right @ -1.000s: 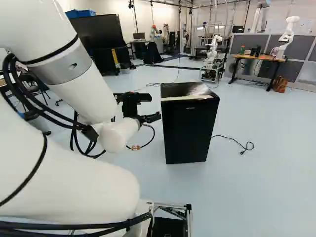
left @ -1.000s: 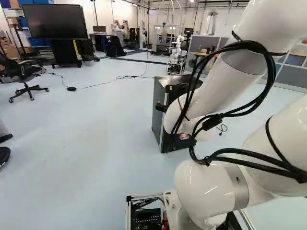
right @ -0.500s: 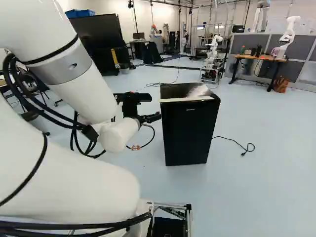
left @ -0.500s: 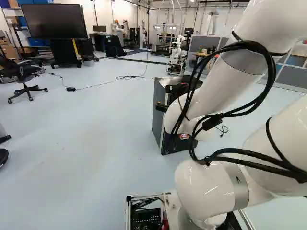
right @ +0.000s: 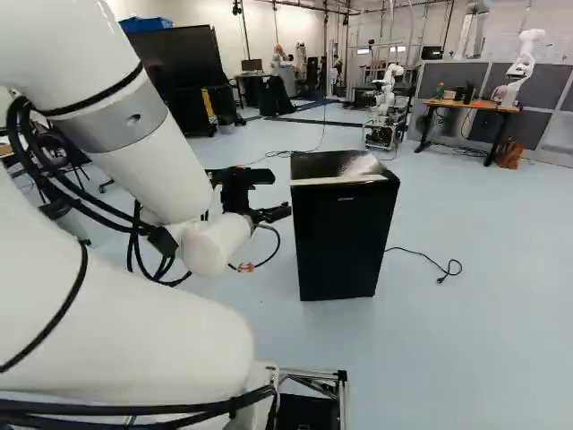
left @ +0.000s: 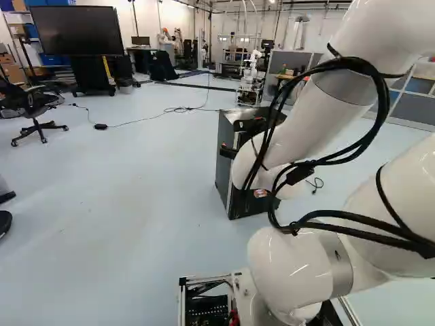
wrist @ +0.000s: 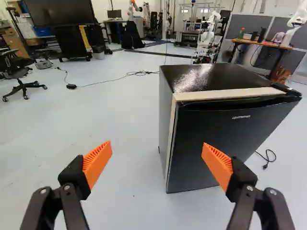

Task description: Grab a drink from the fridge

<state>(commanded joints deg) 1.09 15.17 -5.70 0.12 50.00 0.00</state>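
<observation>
I see the gripper [wrist: 157, 152] with its 2 fingers spread, holding nothing, and the black fridge [wrist: 192, 81] on the floor [wrist: 132, 177] ahead of it, its door [wrist: 240, 134] seemingly closed, so I judge the task only at its start, with opening it and taking 1 unseen drink left.

Your arm [right: 134, 148] rises near from its lowest joint [left: 262, 312], thick white links bent. Upper link [right: 148, 166] slopes down and forward to rounded wrist joint [right: 210, 246]. Your gripper [right: 277, 213] juts out just beyond wrist joint, to its right in right base view. Fingers spread wide apart, orange pads [wrist: 97, 163] facing each other across gap.
</observation>
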